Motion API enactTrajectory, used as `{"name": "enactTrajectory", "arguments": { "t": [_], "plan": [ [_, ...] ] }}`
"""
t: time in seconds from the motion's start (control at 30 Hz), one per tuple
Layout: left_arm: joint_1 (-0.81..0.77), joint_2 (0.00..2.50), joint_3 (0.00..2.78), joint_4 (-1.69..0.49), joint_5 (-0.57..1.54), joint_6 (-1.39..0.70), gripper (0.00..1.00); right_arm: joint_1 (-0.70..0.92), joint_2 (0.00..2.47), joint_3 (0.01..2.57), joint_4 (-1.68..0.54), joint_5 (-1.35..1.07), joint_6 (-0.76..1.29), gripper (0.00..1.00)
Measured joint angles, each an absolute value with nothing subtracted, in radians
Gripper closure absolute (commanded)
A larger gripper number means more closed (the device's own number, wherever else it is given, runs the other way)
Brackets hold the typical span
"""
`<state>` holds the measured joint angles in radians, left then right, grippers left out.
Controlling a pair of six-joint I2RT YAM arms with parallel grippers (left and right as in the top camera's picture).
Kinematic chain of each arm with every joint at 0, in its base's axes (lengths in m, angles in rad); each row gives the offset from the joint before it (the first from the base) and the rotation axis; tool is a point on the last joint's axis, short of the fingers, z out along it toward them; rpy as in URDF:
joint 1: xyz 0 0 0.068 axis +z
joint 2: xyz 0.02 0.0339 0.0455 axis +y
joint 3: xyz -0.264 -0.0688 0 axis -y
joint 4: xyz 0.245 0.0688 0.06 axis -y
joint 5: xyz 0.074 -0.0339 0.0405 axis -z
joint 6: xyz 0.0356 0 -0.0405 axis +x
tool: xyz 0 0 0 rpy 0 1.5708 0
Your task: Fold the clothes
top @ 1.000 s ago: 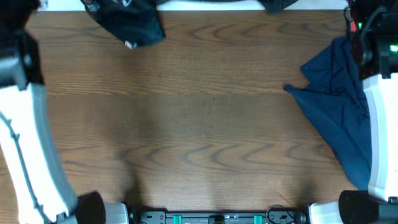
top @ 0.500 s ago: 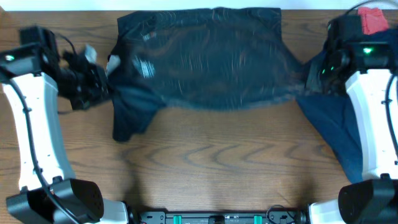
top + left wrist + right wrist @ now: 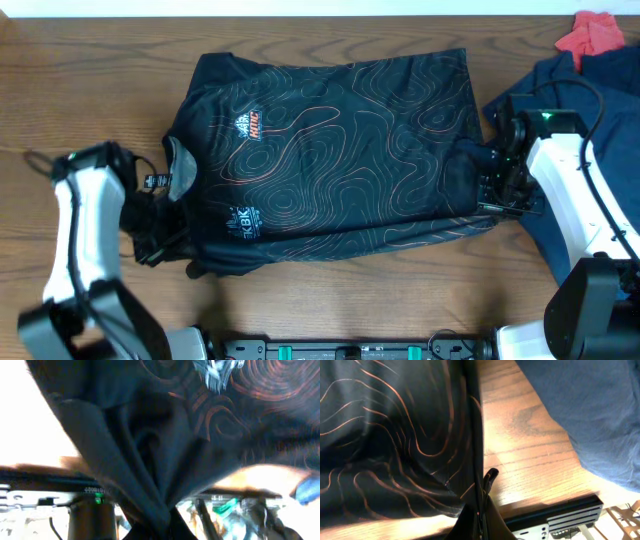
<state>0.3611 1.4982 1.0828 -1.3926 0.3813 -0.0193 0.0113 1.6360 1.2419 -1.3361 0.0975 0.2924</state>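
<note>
The clothes, a black jersey [image 3: 330,150] with orange contour lines, lie spread flat across the middle of the table, collar to the left. My left gripper [image 3: 160,228] is shut on the jersey's near-left sleeve area. In the left wrist view the dark fabric [image 3: 150,435] funnels down into the shut jaws at the bottom of the frame [image 3: 167,527]. My right gripper [image 3: 492,185] is shut on the jersey's right edge. The right wrist view shows that edge [image 3: 475,435] pinched between the closed fingers [image 3: 481,510].
A plain navy garment [image 3: 600,95] lies crumpled on the right side of the table, partly under my right arm, and appears again in the right wrist view [image 3: 580,410]. A small red cloth [image 3: 592,35] sits at the far right corner. Bare wood table [image 3: 380,290] shows along the near edge.
The jersey was held up in the air at the far side, then was dragged out over the table and now lies spread flat. Both arms have come toward the near side, still gripping it.
</note>
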Motion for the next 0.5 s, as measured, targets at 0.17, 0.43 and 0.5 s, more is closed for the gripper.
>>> {"name": "enactTrajectory", "arguments": {
  "t": [0.17, 0.43, 0.5],
  "plan": [
    [0.376, 1.422, 1.081, -1.209, 0.377, -0.068, 0.94, 0.011, 1.636, 1.24, -1.123, 0.083, 0.299, 0.99],
    [0.376, 1.467, 1.077, -0.827, 0.436, -0.154, 0.91, 0.012, 1.636, 1.24, -0.786, 0.033, 0.303, 0.99],
    [0.376, 1.487, 1.077, -0.758, 0.47, -0.171, 0.91, 0.012, 1.642, 1.24, -0.759, 0.023, 0.303, 0.99]
  ]
}}
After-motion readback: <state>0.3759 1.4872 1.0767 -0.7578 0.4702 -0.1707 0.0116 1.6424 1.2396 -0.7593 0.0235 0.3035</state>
